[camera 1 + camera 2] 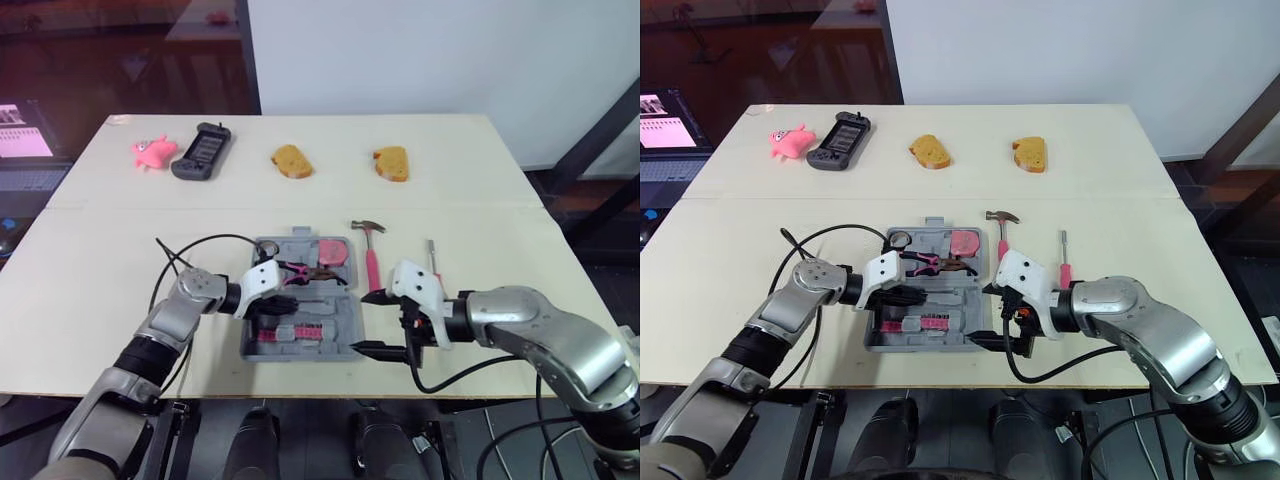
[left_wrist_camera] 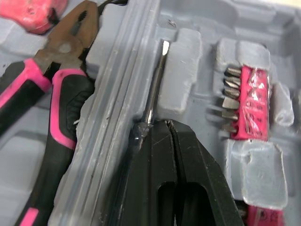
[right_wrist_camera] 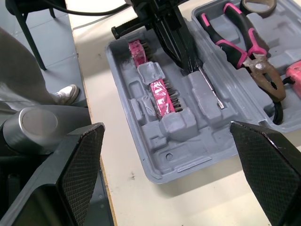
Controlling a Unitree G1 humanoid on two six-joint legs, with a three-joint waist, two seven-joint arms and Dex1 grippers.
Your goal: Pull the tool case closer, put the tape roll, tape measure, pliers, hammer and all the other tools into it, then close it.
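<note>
Tool case (image 1: 345,318) lies open on the bench (image 1: 90,300) near the front edge, between the two arms, so the pull-closer step looks done. Tape roll (image 1: 266,246), pliers (image 1: 300,272) and pink tape measure (image 1: 332,251) are already in the far half, and pink bit strips (image 1: 295,331) sit in the near half. Left gripper (image 2: 162,127) is down in the near half with its fingers together, empty and right beside the end of a thin metal shaft (image 2: 155,89) that lies along a moulded slot; it looks like a driver being seated. Right gripper (image 1: 383,322) hangs with its fingers wide apart and empty, just beside the case's right front corner. Left to do: hammer (image 1: 371,262) is on the bench just right of the case, pink-handled screwdriver (image 1: 433,262) is a little further right, then the lid needs closing. Judged roughly past halfway.
</note>
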